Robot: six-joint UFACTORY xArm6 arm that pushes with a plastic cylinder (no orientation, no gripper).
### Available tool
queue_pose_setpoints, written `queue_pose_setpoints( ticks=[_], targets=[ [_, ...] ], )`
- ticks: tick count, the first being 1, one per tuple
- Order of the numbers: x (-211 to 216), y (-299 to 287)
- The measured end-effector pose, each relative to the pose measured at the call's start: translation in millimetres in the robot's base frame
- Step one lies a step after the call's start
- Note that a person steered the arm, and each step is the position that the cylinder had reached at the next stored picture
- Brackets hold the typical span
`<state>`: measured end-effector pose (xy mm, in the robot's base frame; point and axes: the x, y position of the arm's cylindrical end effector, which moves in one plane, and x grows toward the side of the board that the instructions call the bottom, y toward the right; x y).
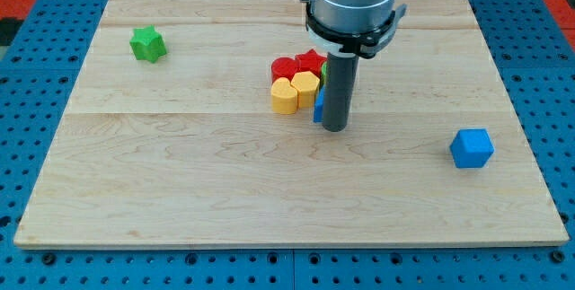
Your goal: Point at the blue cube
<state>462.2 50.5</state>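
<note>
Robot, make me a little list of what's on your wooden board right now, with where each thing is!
board: wooden
my tip: at the cluster's right edge, far from the blue cube
blue cube: alone, view's right
green star: alone, top left
cluster, middle: two red blocks, two yellow blocks
hidden behind rod: blue sliver, green sliver, shapes unclear
</note>
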Motion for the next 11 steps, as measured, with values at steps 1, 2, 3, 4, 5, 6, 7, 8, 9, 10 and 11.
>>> queue_pose_setpoints(
  ticks=[1, 2, 3, 4, 5, 6, 7, 8, 9, 10, 11],
  targets=[
    [-7.0, 0.0],
    [-16.1, 0.0],
    [-11.5, 28.4],
    [-11.5, 80.9],
    [-10.1, 135.2],
    [5.2, 184.4],
    [44.6, 205.6],
    [82.3, 205.0],
    [75.4, 196.7],
    [59.3, 200.7],
    [47.3, 176.0]
  ],
)
